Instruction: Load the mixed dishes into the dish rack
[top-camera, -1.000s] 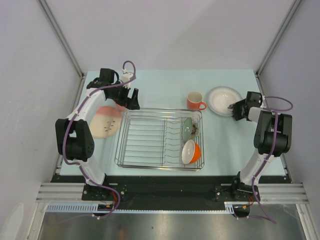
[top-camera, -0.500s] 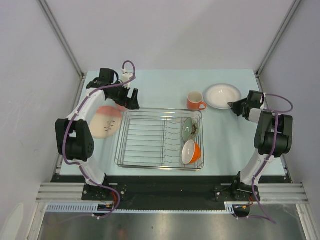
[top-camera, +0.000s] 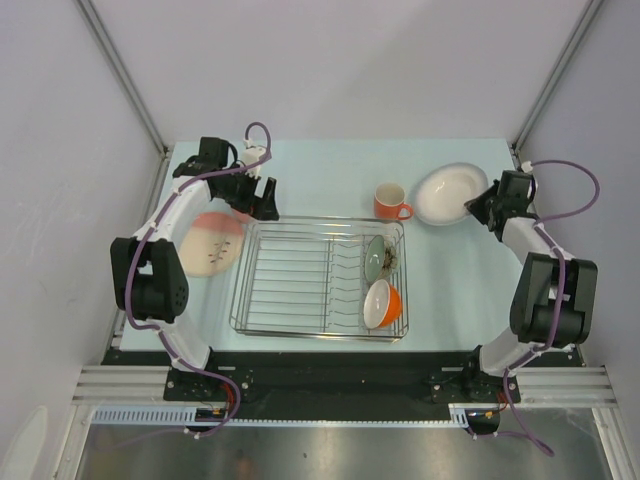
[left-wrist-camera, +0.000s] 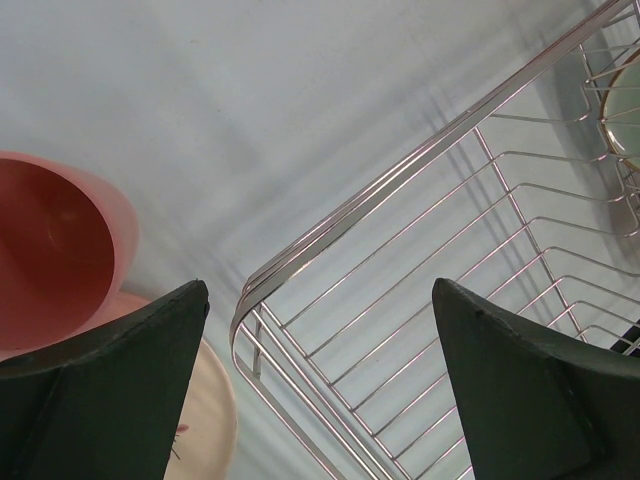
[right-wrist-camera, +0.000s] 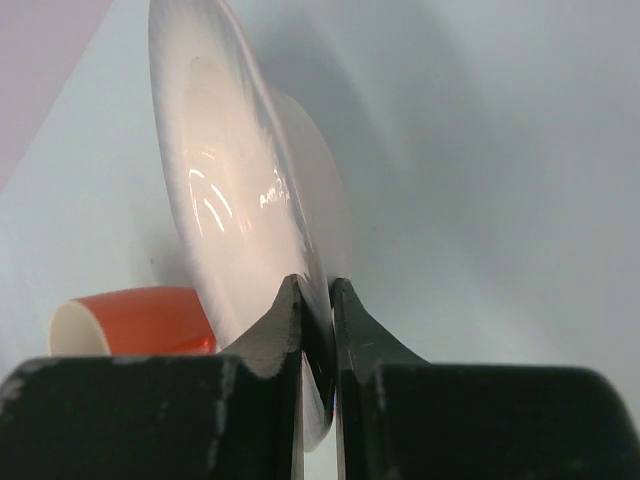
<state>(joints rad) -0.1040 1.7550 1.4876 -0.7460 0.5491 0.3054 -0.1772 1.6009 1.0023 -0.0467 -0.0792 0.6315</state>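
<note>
White plate (right-wrist-camera: 230, 200) edge-on in right gripper (right-wrist-camera: 316, 292); pink tumbler (left-wrist-camera: 55, 250) partly off-frame

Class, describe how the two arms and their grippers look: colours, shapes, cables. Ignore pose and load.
Both the left arm and right arm have white links, bulky black joint housings and a looping purple cable. The left gripper has dark, wedge-shaped fingers; the right gripper's black fingers taper to tips, with pale scuffs.

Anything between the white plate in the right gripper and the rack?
Yes: the orange mug stands between the white plate and the dish rack's far right corner. The sage-green bowl and orange bowl occupy its right end.
</note>
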